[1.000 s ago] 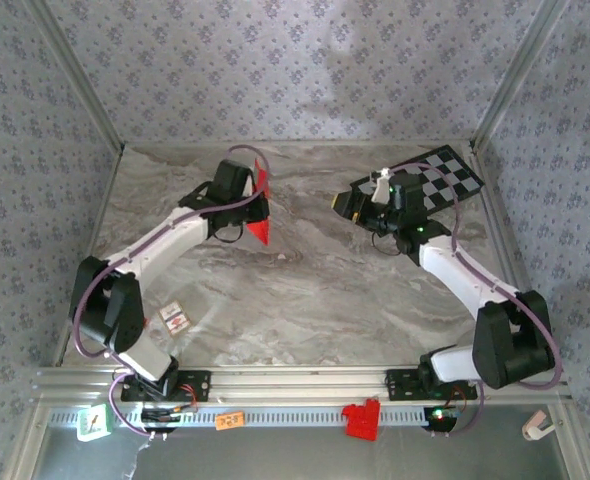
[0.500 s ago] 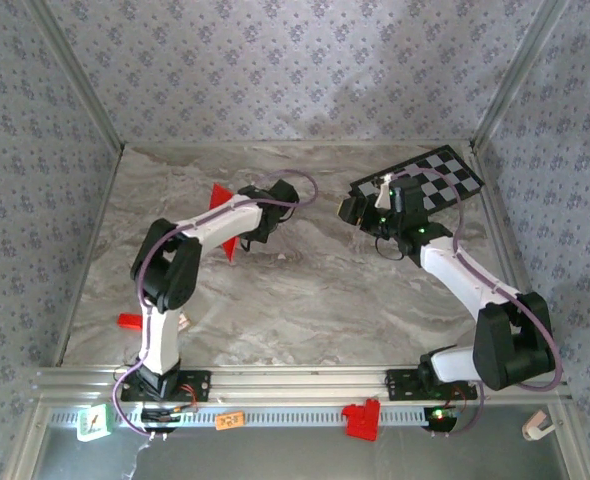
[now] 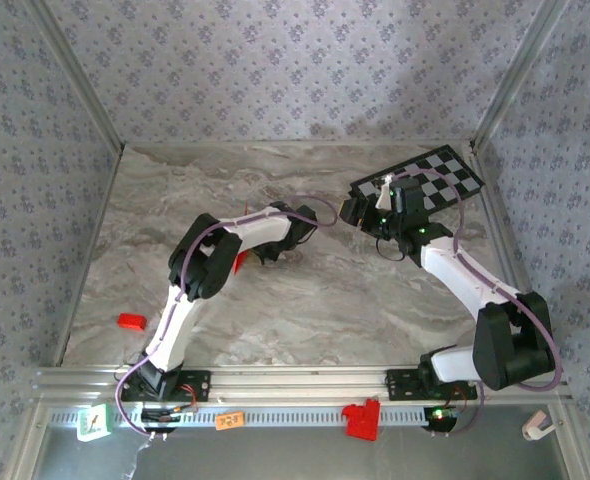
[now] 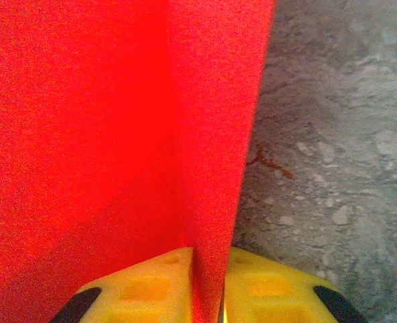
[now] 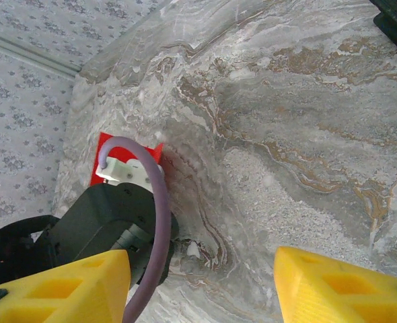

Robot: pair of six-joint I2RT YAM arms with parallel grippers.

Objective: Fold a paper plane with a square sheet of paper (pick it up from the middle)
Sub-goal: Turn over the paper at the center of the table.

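The floor of the enclosure is a tabletop [image 3: 315, 300] with a grey and beige marble pattern, its veins running in wavy bands from left to right. Three walls close it in: a far wall [image 3: 295, 70], a left wall [image 3: 25, 180] and a right wall [image 3: 565, 200], all papered in pale grey-blue with a small repeating floral motif. Slanting metal posts stand in the far left corner [image 3: 75, 75] and the far right corner [image 3: 515, 75]. A faint shadow lies on the far wall right of centre. Along the near edge runs an aluminium rail [image 3: 295, 378], then a grey ridged strip [image 3: 295, 417] and plain grey metal.
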